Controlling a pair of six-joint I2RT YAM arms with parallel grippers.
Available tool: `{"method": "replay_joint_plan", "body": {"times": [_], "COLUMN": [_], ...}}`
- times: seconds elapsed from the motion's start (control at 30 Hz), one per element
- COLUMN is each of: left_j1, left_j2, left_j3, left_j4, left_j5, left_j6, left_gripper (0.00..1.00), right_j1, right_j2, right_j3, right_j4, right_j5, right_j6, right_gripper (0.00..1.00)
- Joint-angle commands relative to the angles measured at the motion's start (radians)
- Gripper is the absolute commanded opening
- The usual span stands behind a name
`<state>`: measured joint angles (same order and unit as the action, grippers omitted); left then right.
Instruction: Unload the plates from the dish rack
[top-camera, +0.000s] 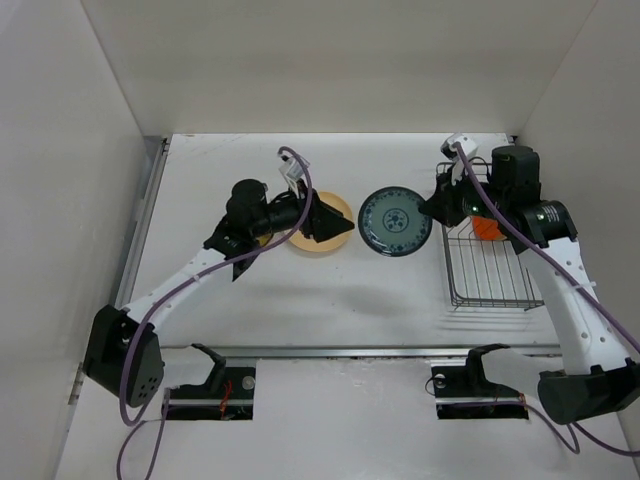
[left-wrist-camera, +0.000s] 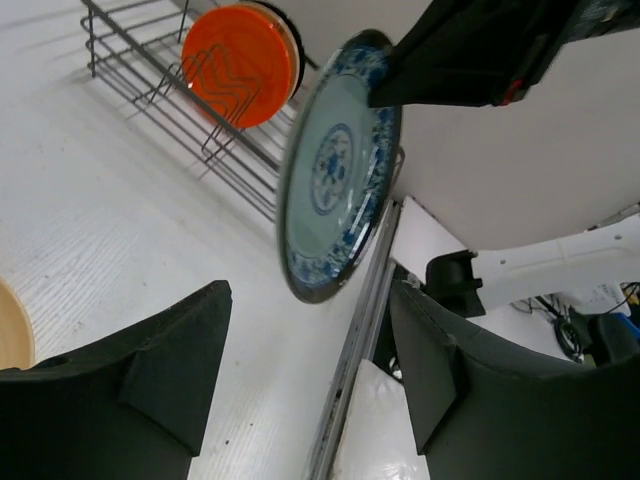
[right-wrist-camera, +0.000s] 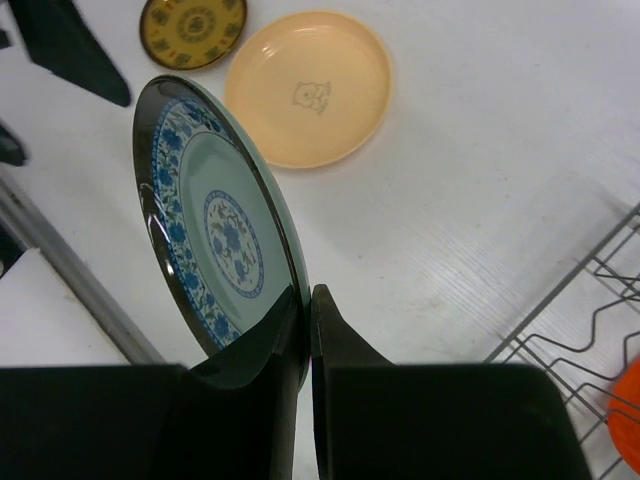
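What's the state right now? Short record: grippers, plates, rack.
left gripper: jaws open, empty, by peach plate
right gripper: jaws shut on rim of blue patterned plate
blue patterned plate: held outside dish rack, to its left
on table: peach plate, yellow-patterned plate, both flat
in dish rack: orange-red plate, upright
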<state>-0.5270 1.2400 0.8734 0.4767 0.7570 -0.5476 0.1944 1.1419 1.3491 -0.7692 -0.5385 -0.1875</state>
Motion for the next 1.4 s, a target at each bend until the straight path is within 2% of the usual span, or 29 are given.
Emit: {"method": "replay_joint_plan", "body": {"times": [0.0, 0.13, 0.23, 0.4, 0.5, 0.63, 0.7, 0.77, 0.8, 0.83, 0.9, 0.93, 0.97, 1.03, 1.07, 1.17, 1.37], "left_j1": [-0.037, -0.071, -0.093, -0.116, -0.134, -0.152, -0.153, -0.153, -0.153, -0.153, -0.153, -0.153, -0.153, -0.153, -0.153, -0.153, -0.162], "left_j2": [0.039, 0.072, 0.096, 0.116, 0.116, 0.125, 0.134, 0.134, 0.134, 0.134, 0.134, 0.145, 0.145, 0.188, 0.206, 0.294, 0.384], "left_j3": [0.058, 0.081, 0.093, 0.111, 0.121, 0.131, 0.131, 0.131, 0.131, 0.131, 0.122, 0.122, 0.122, 0.133, 0.159, 0.179, 0.170], "left_j4": [-0.064, -0.092, -0.116, -0.125, -0.125, -0.125, -0.125, -0.125, -0.116, -0.116, -0.116, -0.116, -0.128, -0.171, -0.191, -0.242, -0.265], "left_j5": [-0.022, -0.061, -0.073, -0.073, -0.073, -0.073, -0.073, -0.073, -0.073, -0.073, -0.099, -0.137, -0.159, -0.206, -0.240, -0.254, -0.263], "left_j6": [0.096, 0.130, 0.140, 0.158, 0.167, 0.167, 0.158, 0.149, 0.149, 0.149, 0.137, 0.137, 0.124, 0.112, 0.103, 0.103, 0.094], "left_gripper": [0.60, 0.51, 0.50, 0.33, 0.25, 0.03, 0.00, 0.00, 0.00, 0.00, 0.00, 0.00, 0.00, 0.00, 0.00, 0.00, 0.00], "right_j1": [0.028, 0.037, 0.048, 0.057, 0.066, 0.066, 0.066, 0.066, 0.066, 0.066, 0.066, 0.066, 0.066, 0.066, 0.066, 0.066, 0.034], "right_j2": [-0.004, -0.004, -0.004, -0.004, 0.007, 0.007, 0.007, 0.007, 0.007, 0.007, -0.014, -0.014, -0.030, -0.062, -0.076, -0.136, -0.186], "right_j3": [0.001, 0.001, -0.008, -0.008, -0.008, -0.018, -0.027, -0.027, -0.027, -0.036, -0.045, -0.045, -0.054, -0.080, -0.093, -0.146, -0.182], "right_j4": [0.011, 0.001, -0.008, -0.018, -0.018, -0.018, -0.018, -0.018, -0.018, -0.018, -0.009, -0.008, 0.004, 0.050, 0.079, 0.175, 0.223], "right_j5": [-0.099, -0.110, -0.121, -0.130, -0.140, -0.140, -0.140, -0.140, -0.140, -0.140, -0.140, -0.109, -0.092, -0.042, 0.044, 0.162, 0.204], "right_j6": [-0.027, -0.038, -0.047, -0.056, -0.056, -0.056, -0.056, -0.056, -0.056, -0.056, -0.066, -0.066, -0.066, -0.023, 0.000, 0.043, 0.068], "right_gripper": [0.00, 0.00, 0.00, 0.00, 0.00, 0.00, 0.02, 0.09, 0.16, 0.40, 0.79, 0.95, 1.00, 1.00, 1.00, 1.00, 1.00]}}
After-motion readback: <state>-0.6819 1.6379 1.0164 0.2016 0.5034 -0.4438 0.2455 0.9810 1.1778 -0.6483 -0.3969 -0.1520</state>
